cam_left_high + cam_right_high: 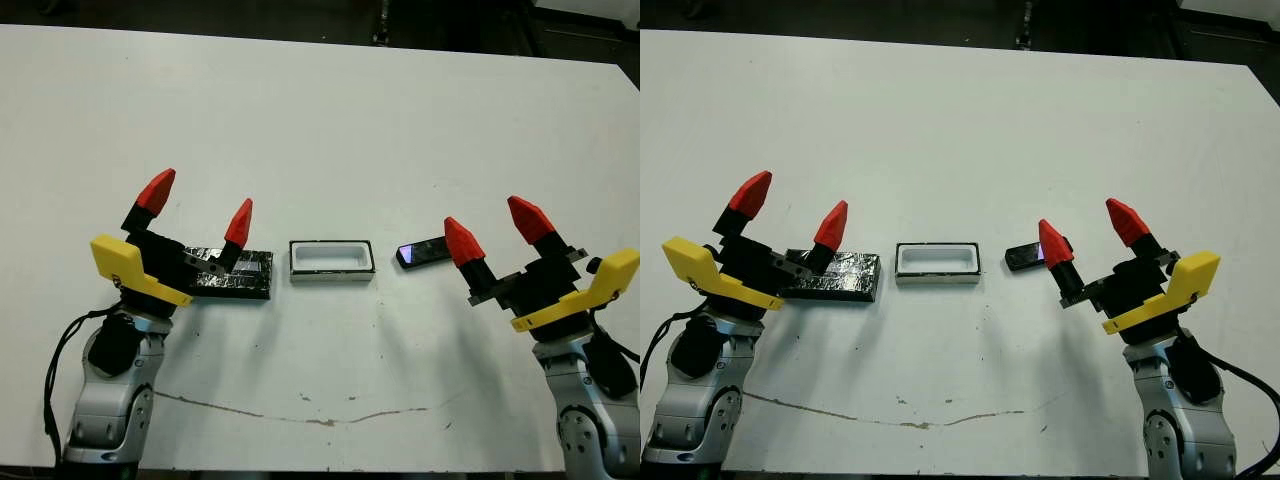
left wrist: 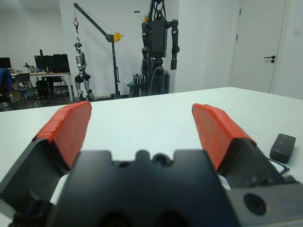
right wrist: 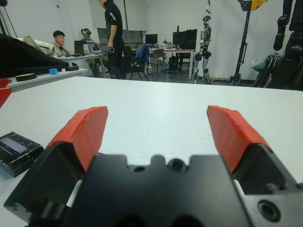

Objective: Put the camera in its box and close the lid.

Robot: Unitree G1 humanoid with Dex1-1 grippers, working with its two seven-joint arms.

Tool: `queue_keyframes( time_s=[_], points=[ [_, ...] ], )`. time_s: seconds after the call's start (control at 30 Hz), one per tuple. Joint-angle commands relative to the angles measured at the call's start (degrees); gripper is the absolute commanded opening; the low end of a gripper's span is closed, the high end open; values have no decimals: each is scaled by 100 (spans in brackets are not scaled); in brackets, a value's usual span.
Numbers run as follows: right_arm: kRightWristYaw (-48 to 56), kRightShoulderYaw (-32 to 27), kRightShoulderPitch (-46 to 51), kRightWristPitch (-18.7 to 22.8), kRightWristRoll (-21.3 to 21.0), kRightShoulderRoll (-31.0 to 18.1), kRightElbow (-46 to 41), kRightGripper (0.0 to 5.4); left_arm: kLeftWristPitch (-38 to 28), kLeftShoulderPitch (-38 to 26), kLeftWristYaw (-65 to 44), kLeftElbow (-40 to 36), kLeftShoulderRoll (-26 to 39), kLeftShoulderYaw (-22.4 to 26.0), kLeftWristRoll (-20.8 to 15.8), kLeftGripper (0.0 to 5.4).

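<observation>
Item: table (image 1: 320, 110), white, with a thin brownish scratch line near its front edge.

Item: the box (image 1: 331, 262), a shallow tray, white inside with a dark rim, at the centre of the near half of the table; open, nothing in it.

Item: the lid (image 1: 238, 273), flat, black and crinkly-shiny, lying flat just to the left of the box and apart from it. Its left end is partly covered from above by the left gripper.

Item: the camera (image 1: 422, 253), a small black bar with a bluish-purple face, lying flat just right of the box, slightly angled (its right end sits beside the inner finger of the right gripper; contact cannot be told).

Item: left gripper (image 1: 198, 207), red-tipped fingers spread wide, holding nothing, poised over the left end of the lid.

Item: right gripper (image 1: 494, 227), fingers likewise spread wide and empty, near the camera's right end.

Item: background, wrist views only: people (image 3: 112, 28) at desks and standing humanoid robots (image 2: 159, 42) beyond the table.
</observation>
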Motion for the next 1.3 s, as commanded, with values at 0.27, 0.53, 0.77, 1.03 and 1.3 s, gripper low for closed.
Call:
queue_keyframes(
  time_s=[0.27,0.53,0.77,1.03,1.3],
  points=[
    [82,35,12,-40,-63,-104,87,539,72,29,16,-15,-2,-47,3,540],
    [590,-232,-632,163,-17,-913,329,539,141,16,84,-83,5,-72,53,540],
    [2641,-90,-2713,404,-126,-2719,2124,539,200,2,76,-109,9,-77,9,540],
    [4657,1208,-4731,-209,-1222,-3059,4230,539,167,50,146,-117,-18,-83,88,540],
    [6021,2390,-5779,-773,-2340,-2844,5446,539,154,101,103,-123,-26,-53,-39,540]
  ],
)
